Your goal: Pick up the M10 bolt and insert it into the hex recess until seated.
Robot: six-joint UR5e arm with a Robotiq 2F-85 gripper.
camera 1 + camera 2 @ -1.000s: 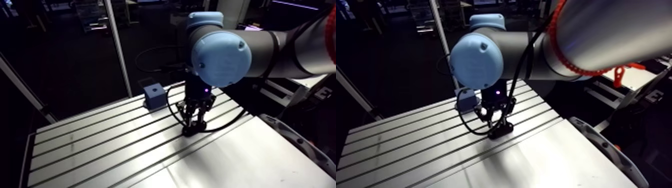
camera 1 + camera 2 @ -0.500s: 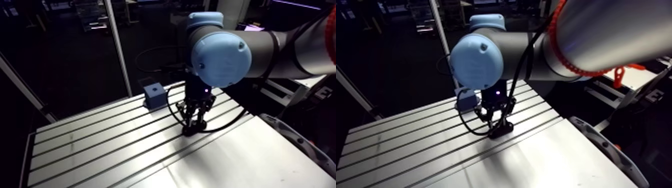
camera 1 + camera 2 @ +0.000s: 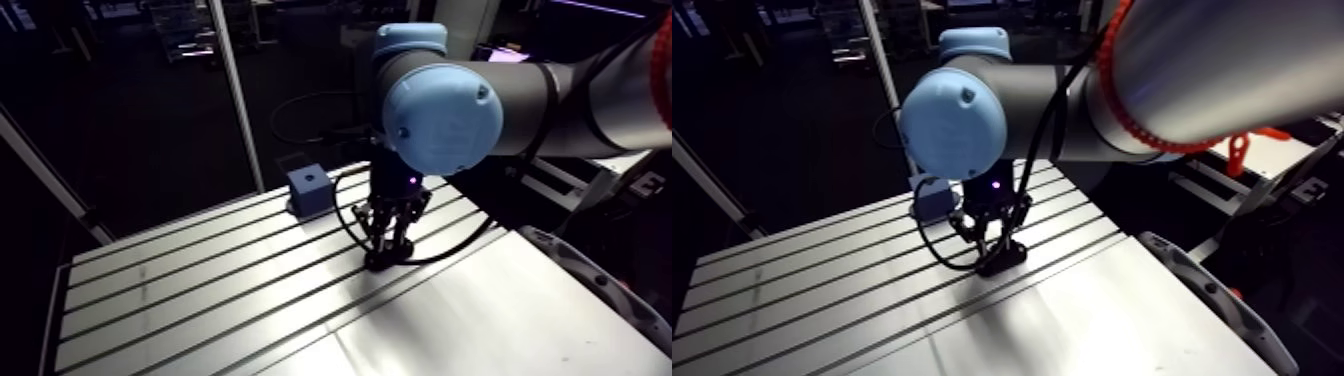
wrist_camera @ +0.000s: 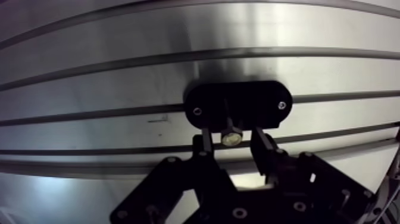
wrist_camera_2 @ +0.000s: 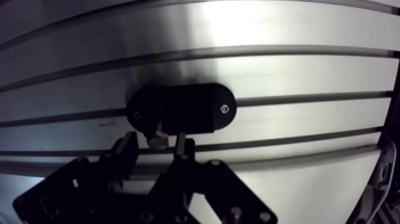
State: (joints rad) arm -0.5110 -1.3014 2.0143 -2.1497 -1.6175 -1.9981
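The two fingers (image 4: 204, 145) of the gripper (image 4: 231, 146) are spread, one on each side of the bolt (image 4: 231, 139), with a thin dark gap between each fingertip and the bolt, so they are not pinching it. Only the bolt's silver six-sided head can be seen. It sits at the near edge of a black oval holder (image 4: 256, 98), at a notch in the middle of that edge. Anything beyond the head is lost in the dark of the holder, so how far the bolt is in cannot be told. The holder has a small screw (image 4: 197, 111) near each rounded end and lies flat on the table (image 4: 119, 77), across one of its long slots. In the arm view the gripper hangs straight down from the wrist under the big light-blue cap (image 3: 442, 118), with its tips low at the holder near the middle of the table. A small blue block (image 3: 308, 190) with a dark hole in its top stands well apart, at the table's far edge.
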